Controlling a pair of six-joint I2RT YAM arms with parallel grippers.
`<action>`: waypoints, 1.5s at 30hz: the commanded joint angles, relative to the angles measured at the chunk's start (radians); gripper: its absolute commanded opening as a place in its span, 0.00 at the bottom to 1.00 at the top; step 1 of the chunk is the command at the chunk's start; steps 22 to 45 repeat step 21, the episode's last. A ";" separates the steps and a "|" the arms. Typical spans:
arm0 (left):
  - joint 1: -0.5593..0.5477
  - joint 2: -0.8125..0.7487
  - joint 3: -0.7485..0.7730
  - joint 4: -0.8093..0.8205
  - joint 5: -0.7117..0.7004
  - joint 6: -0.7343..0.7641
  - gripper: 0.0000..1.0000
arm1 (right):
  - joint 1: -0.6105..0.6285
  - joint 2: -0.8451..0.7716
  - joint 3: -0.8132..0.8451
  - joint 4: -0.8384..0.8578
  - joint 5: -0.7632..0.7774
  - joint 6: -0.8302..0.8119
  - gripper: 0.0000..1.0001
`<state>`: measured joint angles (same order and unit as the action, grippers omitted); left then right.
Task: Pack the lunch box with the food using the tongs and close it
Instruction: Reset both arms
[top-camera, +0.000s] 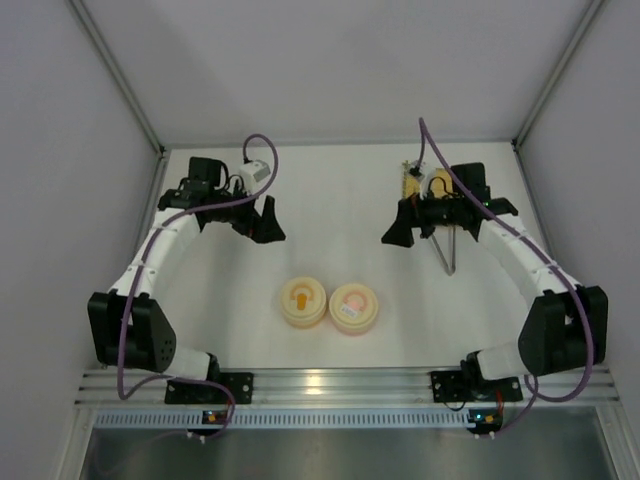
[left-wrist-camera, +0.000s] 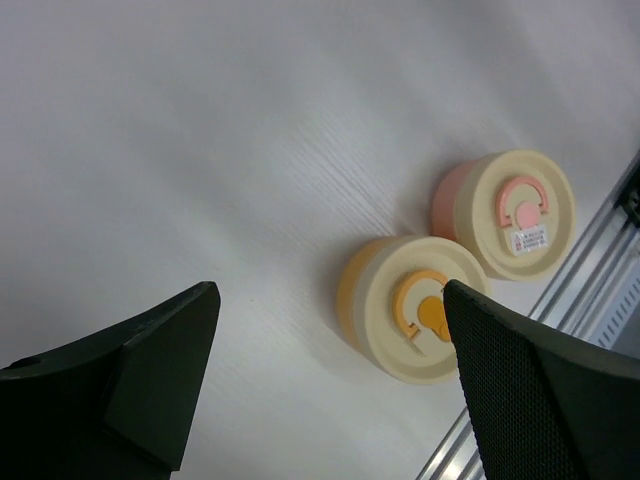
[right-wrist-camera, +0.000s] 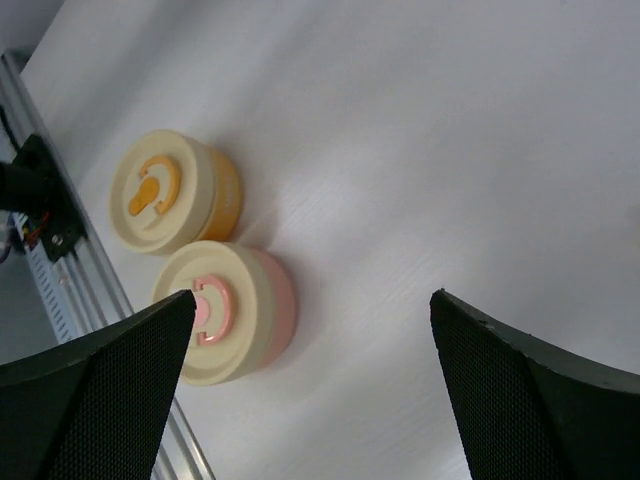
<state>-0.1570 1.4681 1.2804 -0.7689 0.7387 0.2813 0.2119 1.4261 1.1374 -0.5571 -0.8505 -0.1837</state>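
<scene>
The lunch box is two round cream-lidded tubs in mid-table, both with lids on: an orange one (top-camera: 303, 302) and a pink one (top-camera: 354, 308). My left gripper (top-camera: 262, 225) hangs open above the table, back left of them. Its wrist view shows the orange tub (left-wrist-camera: 415, 310) and pink tub (left-wrist-camera: 505, 215) beyond the wide-apart fingers, nothing between them. My right gripper (top-camera: 400, 232) is open too, back right of the tubs, and empty (right-wrist-camera: 312, 297). The slim metal tongs (top-camera: 447, 250) lie under my right arm. The food is hidden behind that arm.
A corner of a yellow bamboo mat (top-camera: 410, 178) shows at the back right, mostly covered by my right wrist. An aluminium rail (top-camera: 320, 382) runs along the near edge. White walls close in the table on three sides.
</scene>
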 joint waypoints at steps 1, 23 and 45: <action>0.071 -0.052 -0.038 0.147 -0.060 -0.134 0.98 | -0.083 -0.087 -0.071 0.216 0.111 0.167 0.99; 0.309 -0.081 -0.306 0.439 -0.403 -0.208 0.98 | -0.269 -0.081 -0.228 0.387 0.317 0.161 0.99; 0.309 -0.081 -0.306 0.439 -0.403 -0.208 0.98 | -0.269 -0.081 -0.228 0.387 0.317 0.161 0.99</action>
